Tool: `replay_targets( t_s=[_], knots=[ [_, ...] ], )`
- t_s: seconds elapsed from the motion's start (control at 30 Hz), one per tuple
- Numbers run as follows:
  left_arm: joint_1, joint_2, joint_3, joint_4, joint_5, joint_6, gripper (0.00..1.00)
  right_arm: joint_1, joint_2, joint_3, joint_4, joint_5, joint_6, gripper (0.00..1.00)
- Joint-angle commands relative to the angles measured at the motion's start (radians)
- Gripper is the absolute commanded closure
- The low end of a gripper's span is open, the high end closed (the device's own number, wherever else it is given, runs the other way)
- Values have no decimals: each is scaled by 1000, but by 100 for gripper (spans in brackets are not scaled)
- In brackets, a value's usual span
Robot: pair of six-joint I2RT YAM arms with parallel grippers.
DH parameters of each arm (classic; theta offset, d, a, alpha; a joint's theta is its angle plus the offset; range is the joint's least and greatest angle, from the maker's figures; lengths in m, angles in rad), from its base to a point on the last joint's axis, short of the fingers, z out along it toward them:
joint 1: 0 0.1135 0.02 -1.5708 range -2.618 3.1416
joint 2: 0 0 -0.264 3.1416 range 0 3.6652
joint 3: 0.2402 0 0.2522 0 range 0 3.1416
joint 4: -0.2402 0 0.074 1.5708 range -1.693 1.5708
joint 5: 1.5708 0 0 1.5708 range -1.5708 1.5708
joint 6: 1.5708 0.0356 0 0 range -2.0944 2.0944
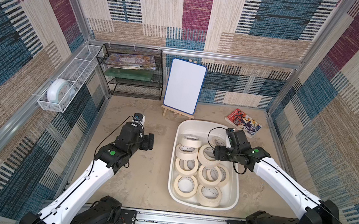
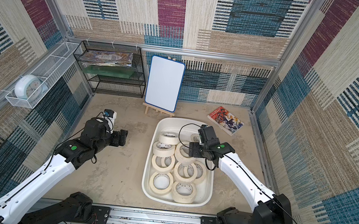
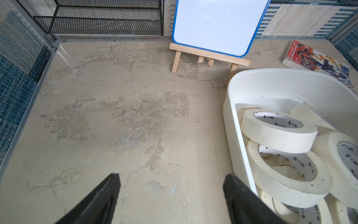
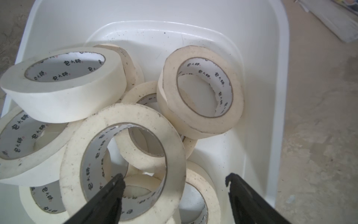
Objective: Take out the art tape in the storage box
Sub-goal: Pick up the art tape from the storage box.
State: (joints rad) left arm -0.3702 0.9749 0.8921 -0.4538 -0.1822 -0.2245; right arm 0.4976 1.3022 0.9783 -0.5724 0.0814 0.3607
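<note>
CAUTION. The tape rolls (image 1: 190, 144) lie heaped and overlapping in the storage box (image 1: 197, 127), right of centre in both top views. The right pincer (image 4: 174, 179) stands apart over the heap, one finger at the core of the top roll (image 4: 131, 113), the other outside its wall. Lifting this roll may drag or tip a neighbour; a thin wall grip may slip. The left pincer (image 3: 171, 175), also apart and empty, sits just beside the box and may knock it.

The surface (image 1: 141, 178) is mottled beige. A whiteboard (image 1: 184, 86) stands upper centre, a comic book (image 1: 244, 122) right of it, a black mesh rack (image 1: 131, 73) upper left. Patterned woven panels wall the cell.
</note>
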Motion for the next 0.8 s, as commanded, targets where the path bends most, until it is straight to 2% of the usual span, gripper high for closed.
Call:
replay_targets(
  t_s=[0.0, 0.07, 0.2, 0.23, 0.33, 0.37, 0.4, 0.5, 0.6, 0.77],
  knots=[
    [1, -9, 5, 7, 13, -5, 11, -2, 37, 9, 50, -39, -3, 16],
    [1, -12, 4, 7, 20, -11, 11, -4, 61, 7, 52, -18, -7, 21],
    [0, -16, 13, -4, 38, -21, 11, -22, 96, -14, 77, -10, -12, 36],
    [0, -15, 18, -5, 48, -22, 11, -24, 101, -17, 81, -11, -16, 43],
    [-6, -14, 30, -8, 81, -25, 11, -24, 101, 10, 53, -5, -28, 87],
    [-10, -11, 35, -8, 90, -28, 12, -24, 90, 15, 50, 2, -32, 96],
    [-16, -7, 44, -8, 103, -32, 12, -24, 77, 23, 55, 3, -49, 100],
    [-47, 14, 79, -17, 140, -46, 14, 9, 50, 87, 14, 65, -75, 100],
    [-106, 48, 137, -35, 158, -40, 14, 110, 72, 190, -39, 190, -91, 100],
    [-209, 130, 242, -72, 143, -22, 14, 236, 178, 331, -40, 224, -93, 100]
  ],
)
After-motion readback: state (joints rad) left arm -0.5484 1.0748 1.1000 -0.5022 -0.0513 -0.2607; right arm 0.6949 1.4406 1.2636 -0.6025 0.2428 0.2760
